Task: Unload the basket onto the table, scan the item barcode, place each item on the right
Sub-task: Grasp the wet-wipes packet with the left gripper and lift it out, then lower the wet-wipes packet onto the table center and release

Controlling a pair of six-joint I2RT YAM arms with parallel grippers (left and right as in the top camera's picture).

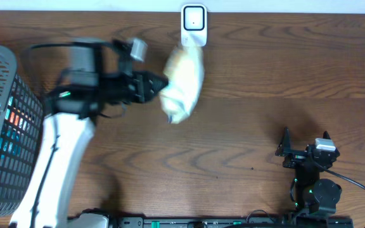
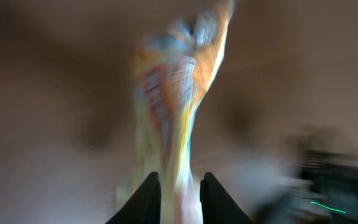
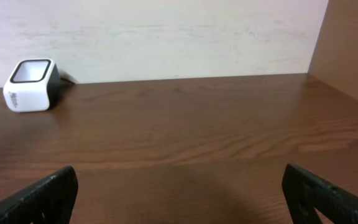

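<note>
- Left gripper (image 1: 162, 83) pinches the snack packet (image 1: 185, 76) narrowly by its edge, just before the scanner (image 1: 194, 24).
- Best play: face the barcode to the scanner window, then steady it.
- Right gripper (image 3: 179, 199) gapes wide, empty, well apart.

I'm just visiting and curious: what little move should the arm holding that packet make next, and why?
Probably hold the packet steady by the scanner, turning it if needed. The left fingers pinch its end, it looks blurred right beside the scanner, and no barcode is visible.
</note>
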